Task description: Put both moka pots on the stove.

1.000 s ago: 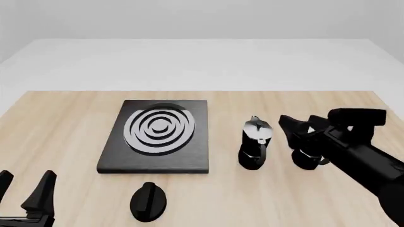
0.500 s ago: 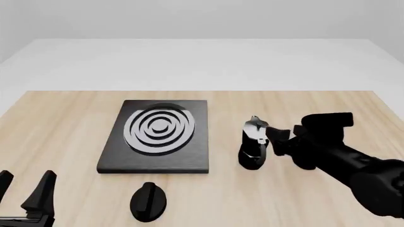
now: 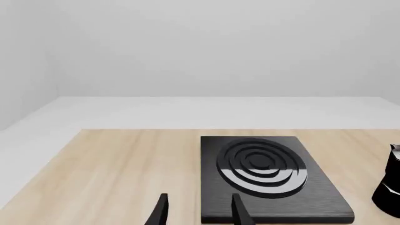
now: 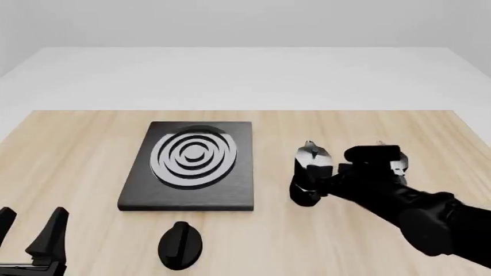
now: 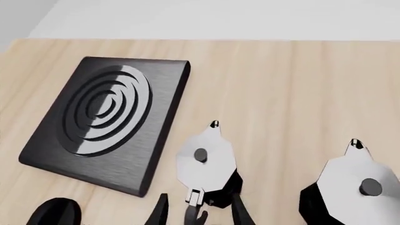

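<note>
Two black moka pots with silver lids stand on the table right of the stove (image 4: 192, 167). The left moka pot (image 4: 309, 172) is partly covered by my right gripper. The right moka pot (image 4: 396, 165) is mostly hidden behind my right arm; only a sliver of its lid shows. In the right wrist view my right gripper (image 5: 198, 213) is open, its fingers on either side of the left moka pot's (image 5: 206, 164) side handle, with the right moka pot (image 5: 350, 187) beside it. My right gripper (image 4: 318, 184) sits against that pot. My left gripper (image 4: 29, 227) is open and empty at the front left.
A black round knob (image 4: 180, 244) lies in front of the stove, also seen as the knob (image 5: 56, 213) in the right wrist view. The left wrist view shows the stove (image 3: 269, 173) ahead of the left gripper (image 3: 198, 213) and one pot (image 3: 390, 187) at the picture's edge.
My right arm has swung left, from in front of the right moka pot to the left one's handle side. The left arm, pots and stove have not moved.
</note>
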